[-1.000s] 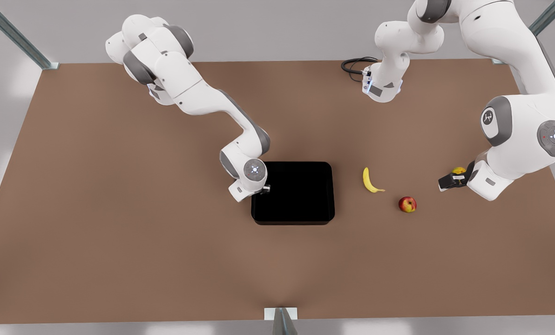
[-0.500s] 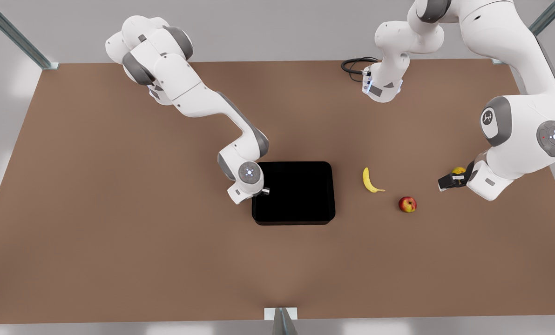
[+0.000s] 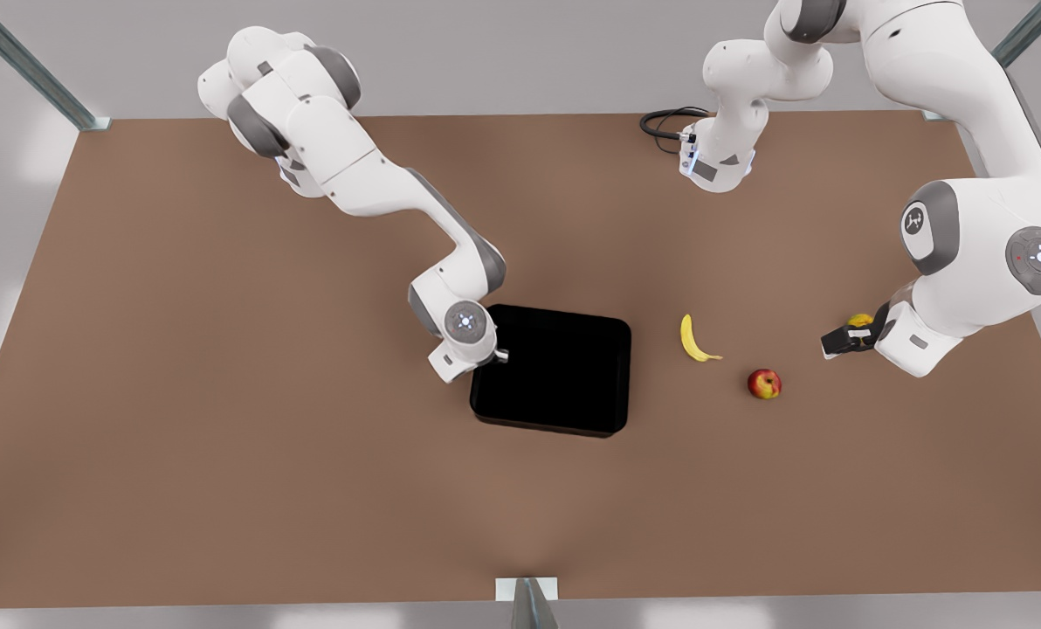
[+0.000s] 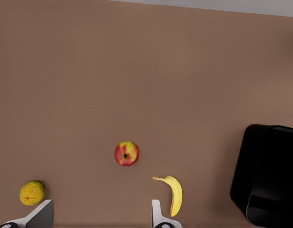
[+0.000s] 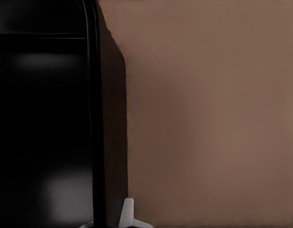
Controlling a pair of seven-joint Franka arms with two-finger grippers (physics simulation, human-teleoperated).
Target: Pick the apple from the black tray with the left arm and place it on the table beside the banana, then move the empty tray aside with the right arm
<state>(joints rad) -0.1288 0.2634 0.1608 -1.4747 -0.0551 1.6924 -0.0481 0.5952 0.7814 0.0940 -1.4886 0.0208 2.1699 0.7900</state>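
the right end effector (image 3: 496,355) is clamped on the black tray (image 3: 564,376) rim, tray skewed mid-surface (image 3: 224,437). the apple (image 3: 764,383) lies beside the banana (image 3: 693,339). the left end effector (image 3: 837,342) waits, fingers apart. slide slowly and flat, away from the fruit.

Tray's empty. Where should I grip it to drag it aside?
Pinch the tray by its low raised rim on the front view's left edge, from above; the flat floor offers nothing. The right gripper sits there now; the left gripper waits open beyond the apple.
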